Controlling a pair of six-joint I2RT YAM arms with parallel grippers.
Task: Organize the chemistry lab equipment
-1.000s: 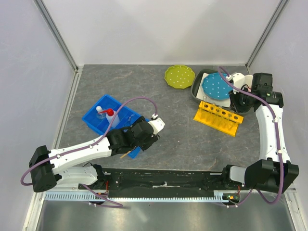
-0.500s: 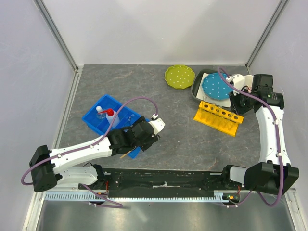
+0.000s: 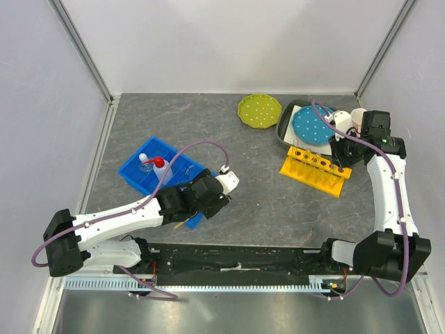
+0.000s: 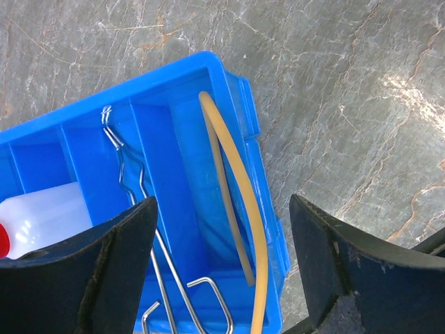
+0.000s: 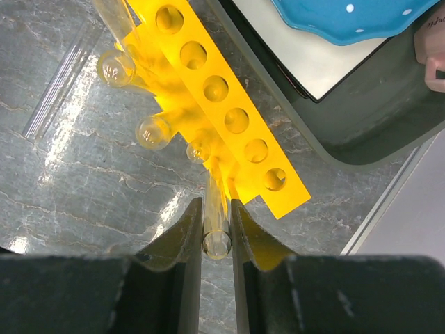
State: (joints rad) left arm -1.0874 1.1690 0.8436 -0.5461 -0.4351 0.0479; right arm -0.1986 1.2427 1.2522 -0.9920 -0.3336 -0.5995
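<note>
Right wrist view: right gripper [image 5: 216,209] pinching thin glass tube [image 5: 216,240] at end of yellow rack [image 5: 191,87], table's right. Step: racking tube. Next: align over free hole, lower. Left gripper [image 4: 222,223] spread wide over blue tray [image 4: 208,66].

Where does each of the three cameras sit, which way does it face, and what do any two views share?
Top external: above and behind the bases, facing down on the table; left arm and right arm both show.
Left wrist: facing down into the blue tray; open left pincer frames it.
Right wrist: facing down on the yellow rack; right pincer grips a glass tube.
Shared: top and left wrist both show the tray; top and right wrist, the rack.
</note>
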